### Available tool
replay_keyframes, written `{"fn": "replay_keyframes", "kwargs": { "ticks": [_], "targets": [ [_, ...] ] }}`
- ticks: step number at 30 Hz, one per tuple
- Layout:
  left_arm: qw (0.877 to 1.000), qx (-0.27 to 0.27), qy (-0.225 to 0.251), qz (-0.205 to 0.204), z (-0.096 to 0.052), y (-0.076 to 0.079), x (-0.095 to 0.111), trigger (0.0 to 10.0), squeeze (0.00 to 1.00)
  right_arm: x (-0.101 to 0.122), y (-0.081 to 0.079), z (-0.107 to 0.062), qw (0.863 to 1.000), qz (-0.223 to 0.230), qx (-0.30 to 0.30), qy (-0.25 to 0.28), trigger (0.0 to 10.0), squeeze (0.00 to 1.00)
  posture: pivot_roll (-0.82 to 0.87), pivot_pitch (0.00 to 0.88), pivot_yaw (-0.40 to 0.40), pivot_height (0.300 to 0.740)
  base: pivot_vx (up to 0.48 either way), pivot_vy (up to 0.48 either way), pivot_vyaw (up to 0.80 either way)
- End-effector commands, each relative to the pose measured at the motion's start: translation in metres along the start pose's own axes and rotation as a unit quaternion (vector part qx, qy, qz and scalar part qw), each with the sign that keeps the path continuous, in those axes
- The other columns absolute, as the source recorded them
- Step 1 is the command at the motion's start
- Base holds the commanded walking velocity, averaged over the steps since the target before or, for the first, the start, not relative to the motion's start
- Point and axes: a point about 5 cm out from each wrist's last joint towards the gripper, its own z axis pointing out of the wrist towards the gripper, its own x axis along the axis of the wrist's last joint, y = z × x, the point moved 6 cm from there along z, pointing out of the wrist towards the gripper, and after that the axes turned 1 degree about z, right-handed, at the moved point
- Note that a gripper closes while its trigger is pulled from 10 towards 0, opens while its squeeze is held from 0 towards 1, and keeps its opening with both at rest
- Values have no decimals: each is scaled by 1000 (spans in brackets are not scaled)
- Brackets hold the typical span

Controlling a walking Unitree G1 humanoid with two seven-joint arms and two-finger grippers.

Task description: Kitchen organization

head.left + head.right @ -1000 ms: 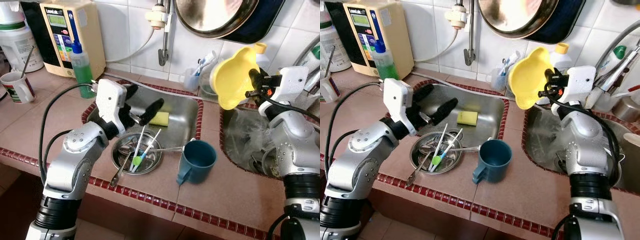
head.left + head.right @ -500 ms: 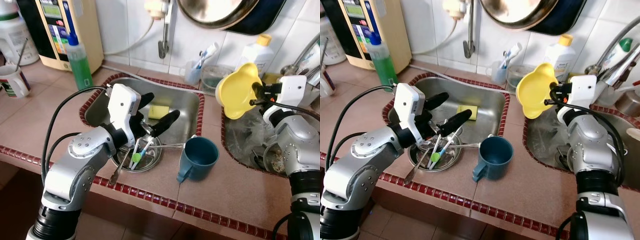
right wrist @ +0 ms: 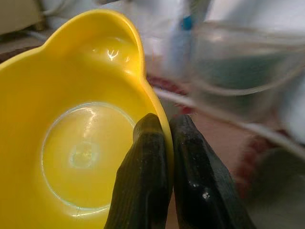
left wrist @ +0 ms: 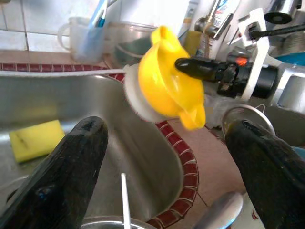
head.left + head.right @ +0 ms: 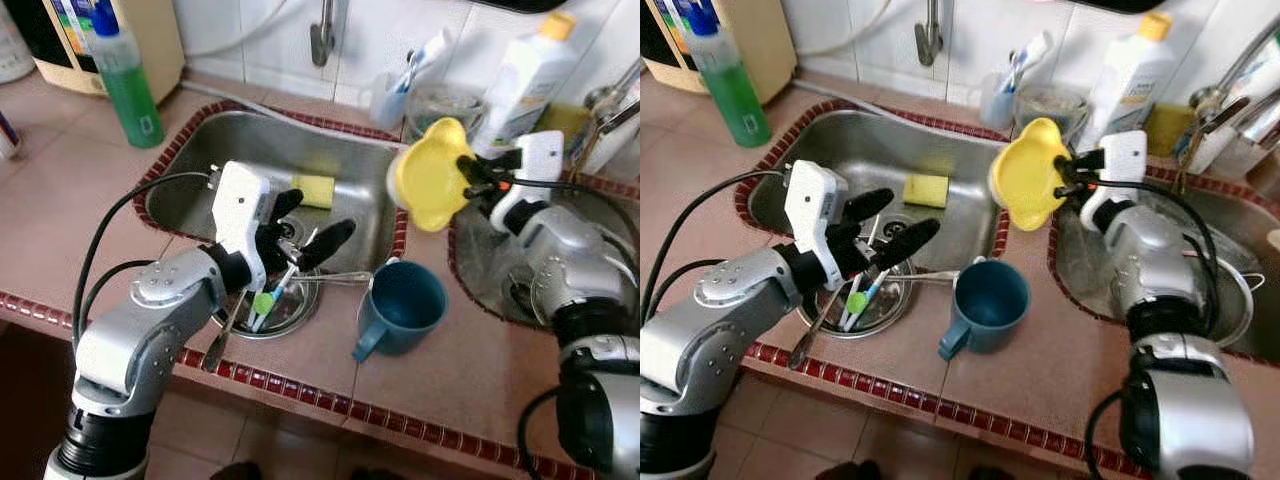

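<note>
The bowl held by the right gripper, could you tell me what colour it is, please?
The bowl is bright yellow, pinched at its rim by the right gripper; the right wrist view shows it best.

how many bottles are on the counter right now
2. A green bottle with a blue cap stands on the counter left of the left sink. A white bottle with a yellow cap stands at the back wall, behind the yellow bowl. Others may lie outside the frame.

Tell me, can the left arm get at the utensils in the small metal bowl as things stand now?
Probably yes: the left gripper hangs open just above the metal bowl, nothing lies between, and the utensils stick up toward it.
</note>
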Motion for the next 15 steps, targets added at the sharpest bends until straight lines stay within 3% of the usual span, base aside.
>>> {"fn": "replay_keyframes", "kwargs": {
  "ticks": [1,8,15],
  "targets": [
    [1000,-14,12,6,-1,7,12,10000,0,7,-8,5,1000,5,24,8,10000,0,-85,266,-76,740,0,0,0],
    [1000,-16,20,8,-4,8,22,10000,0,7,-32,16,996,23,87,-2,10000,0,-58,277,-79,740,0,0,0],
    [999,-17,31,1,-5,11,32,10000,0,9,-38,20,994,22,102,-14,10000,0,-48,284,-83,740,0,0,0]
  ]
}}
